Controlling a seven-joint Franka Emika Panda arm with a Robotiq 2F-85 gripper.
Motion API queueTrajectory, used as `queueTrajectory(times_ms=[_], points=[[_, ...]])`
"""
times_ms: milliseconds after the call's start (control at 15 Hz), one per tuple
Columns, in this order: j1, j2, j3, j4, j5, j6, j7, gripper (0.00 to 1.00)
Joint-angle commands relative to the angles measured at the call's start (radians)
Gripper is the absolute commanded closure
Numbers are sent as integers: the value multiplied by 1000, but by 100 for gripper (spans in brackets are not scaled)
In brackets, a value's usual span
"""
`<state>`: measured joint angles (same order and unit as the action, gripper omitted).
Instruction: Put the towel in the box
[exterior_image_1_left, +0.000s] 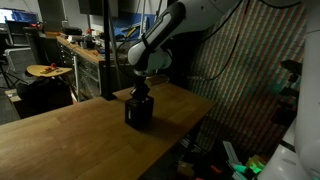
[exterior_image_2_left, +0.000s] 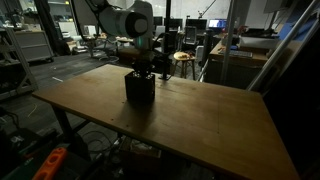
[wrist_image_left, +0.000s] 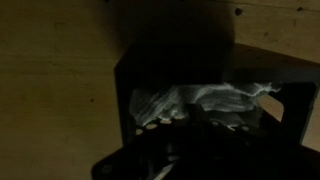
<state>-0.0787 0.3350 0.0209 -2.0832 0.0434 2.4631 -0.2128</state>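
A small black box (exterior_image_1_left: 138, 112) stands on the wooden table (exterior_image_1_left: 70, 135), and it shows in both exterior views (exterior_image_2_left: 140, 90). My gripper (exterior_image_1_left: 141, 91) hangs straight over the box's open top, its fingers at the rim (exterior_image_2_left: 140, 69). In the wrist view a pale grey crumpled towel (wrist_image_left: 205, 100) lies inside the box (wrist_image_left: 128, 85), reaching under my dark fingers (wrist_image_left: 190, 140). The fingers are too dark to show whether they are open or shut on the towel.
The wooden table (exterior_image_2_left: 190, 120) stretches wide around the box. A patterned curtain (exterior_image_1_left: 250, 60) hangs past the table's far side. Workbenches and a stool (exterior_image_1_left: 47, 72) stand in the dim background.
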Motion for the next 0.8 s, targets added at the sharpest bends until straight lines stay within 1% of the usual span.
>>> queueTrajectory(times_ms=[0,200,733], points=[[3,-82,-22,-18,-33,-12,4,90],[1,-128,-33,-28,-36,-9,9,91],[1,-226,-38,-48,20,11,29,91]])
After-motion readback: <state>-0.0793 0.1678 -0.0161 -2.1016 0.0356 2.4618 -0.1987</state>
